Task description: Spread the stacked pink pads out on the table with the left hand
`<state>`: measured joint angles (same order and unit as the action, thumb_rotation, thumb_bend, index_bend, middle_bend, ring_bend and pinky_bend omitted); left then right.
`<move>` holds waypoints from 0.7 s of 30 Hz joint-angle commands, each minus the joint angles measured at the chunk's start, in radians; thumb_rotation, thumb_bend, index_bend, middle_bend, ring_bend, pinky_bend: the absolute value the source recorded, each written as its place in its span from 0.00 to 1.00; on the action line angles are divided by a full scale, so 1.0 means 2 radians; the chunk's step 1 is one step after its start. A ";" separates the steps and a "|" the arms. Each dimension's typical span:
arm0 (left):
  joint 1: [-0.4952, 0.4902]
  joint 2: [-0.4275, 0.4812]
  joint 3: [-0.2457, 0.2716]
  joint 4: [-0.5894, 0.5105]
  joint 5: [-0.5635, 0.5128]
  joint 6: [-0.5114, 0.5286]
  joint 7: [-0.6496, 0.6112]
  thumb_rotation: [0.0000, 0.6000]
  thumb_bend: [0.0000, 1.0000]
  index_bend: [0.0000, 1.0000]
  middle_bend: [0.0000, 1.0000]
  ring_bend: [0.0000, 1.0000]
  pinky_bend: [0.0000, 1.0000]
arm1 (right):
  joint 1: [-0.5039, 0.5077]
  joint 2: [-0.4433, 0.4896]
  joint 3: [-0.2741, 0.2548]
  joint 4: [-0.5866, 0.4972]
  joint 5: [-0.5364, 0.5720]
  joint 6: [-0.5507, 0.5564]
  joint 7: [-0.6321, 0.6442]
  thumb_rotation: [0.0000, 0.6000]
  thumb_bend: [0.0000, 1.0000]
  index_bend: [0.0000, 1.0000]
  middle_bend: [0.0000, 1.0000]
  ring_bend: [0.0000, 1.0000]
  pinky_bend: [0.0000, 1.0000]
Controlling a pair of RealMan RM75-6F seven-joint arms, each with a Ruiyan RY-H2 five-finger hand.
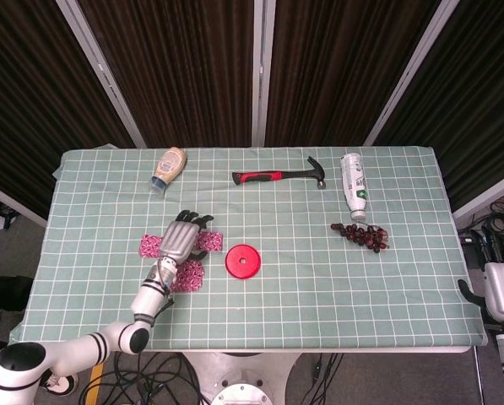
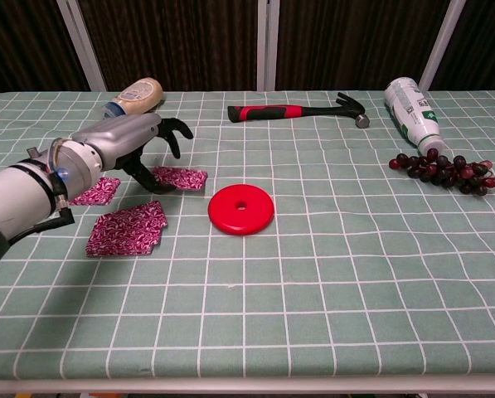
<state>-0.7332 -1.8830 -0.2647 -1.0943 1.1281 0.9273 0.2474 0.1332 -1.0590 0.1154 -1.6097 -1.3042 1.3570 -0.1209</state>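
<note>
On the green checked counter [image 2: 330, 274], the left hand [image 2: 135, 137], fingers spread, presses the far pink pad [image 2: 181, 177]; lift straight off, leaving it flat.

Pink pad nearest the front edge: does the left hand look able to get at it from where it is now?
Probably yes. The left hand hovers over the far pad, and the front pad lies flat just below its forearm, uncovered, with nothing between them.

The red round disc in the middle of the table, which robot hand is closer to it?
The left. The left hand hovers over the pink pads just left of the red round disc; the right hand sits off the table's far right edge.
</note>
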 commanded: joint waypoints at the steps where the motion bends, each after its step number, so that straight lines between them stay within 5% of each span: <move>1: 0.000 -0.005 0.001 0.010 0.008 0.009 -0.012 1.00 0.19 0.13 0.15 0.10 0.12 | 0.000 -0.001 -0.001 0.000 0.000 -0.001 0.000 1.00 0.20 0.00 0.00 0.00 0.00; 12: 0.016 0.025 0.015 -0.025 0.023 0.033 -0.012 1.00 0.18 0.13 0.16 0.09 0.12 | 0.001 -0.002 0.000 -0.002 -0.002 0.001 -0.004 1.00 0.20 0.00 0.00 0.00 0.00; 21: 0.069 0.127 0.051 -0.138 0.034 0.074 0.008 1.00 0.16 0.13 0.16 0.07 0.12 | 0.004 -0.007 -0.001 0.001 -0.013 0.002 -0.002 1.00 0.20 0.00 0.00 0.00 0.00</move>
<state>-0.6307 -1.6828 -0.1875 -1.3149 1.1860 1.0469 0.2549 0.1412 -1.0725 0.1132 -1.6082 -1.3289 1.3603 -0.1247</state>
